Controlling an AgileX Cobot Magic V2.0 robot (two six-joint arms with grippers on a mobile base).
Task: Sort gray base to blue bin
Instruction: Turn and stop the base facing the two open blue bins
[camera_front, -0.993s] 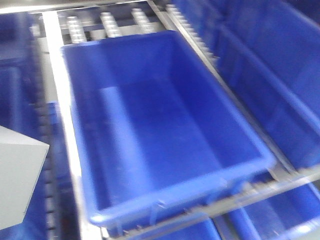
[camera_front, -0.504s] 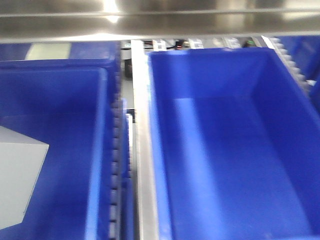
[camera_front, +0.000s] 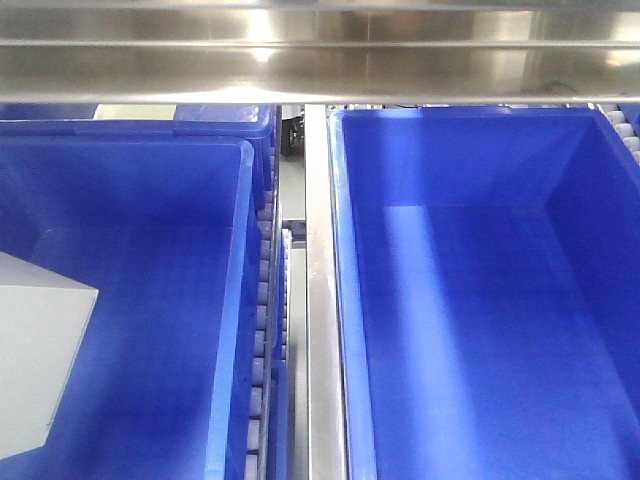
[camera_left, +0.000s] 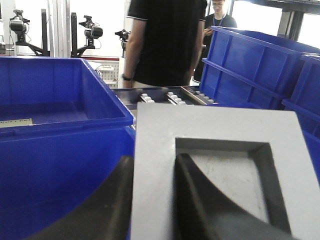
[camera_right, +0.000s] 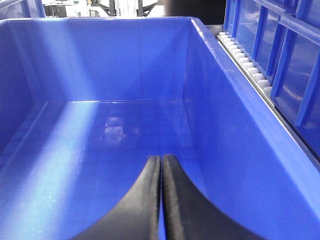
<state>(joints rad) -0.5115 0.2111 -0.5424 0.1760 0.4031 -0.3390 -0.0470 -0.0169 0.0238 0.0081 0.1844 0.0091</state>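
- Gray base (camera_front: 40, 350) is seen at the far left edge of the front view, over the inside of the left blue bin (camera_front: 150, 160). Contact with the bin cannot be told.
- In the left wrist view the gray base (camera_left: 215, 125) is gripped by the left gripper (camera_left: 155, 162). The jaws are clamped on one side of the block's frame, with one black finger (camera_left: 100, 210) outside it and the other set in the darker square recess.
- A person in a black shirt (camera_left: 165, 40) is seen standing behind the block, past some white rollers (camera_left: 170, 97).
- A steel beam (camera_front: 320, 60) is seen across the top of the front view.
- A metal rail (camera_front: 322, 300) is seen between the two bins.
- Right blue bin (camera_front: 450, 160) is set just beside the rail.
- Right gripper (camera_right: 161, 165) is held low over the grid-textured floor of the right blue bin. Its jaws are pressed together, tips touching, with nothing grasped.
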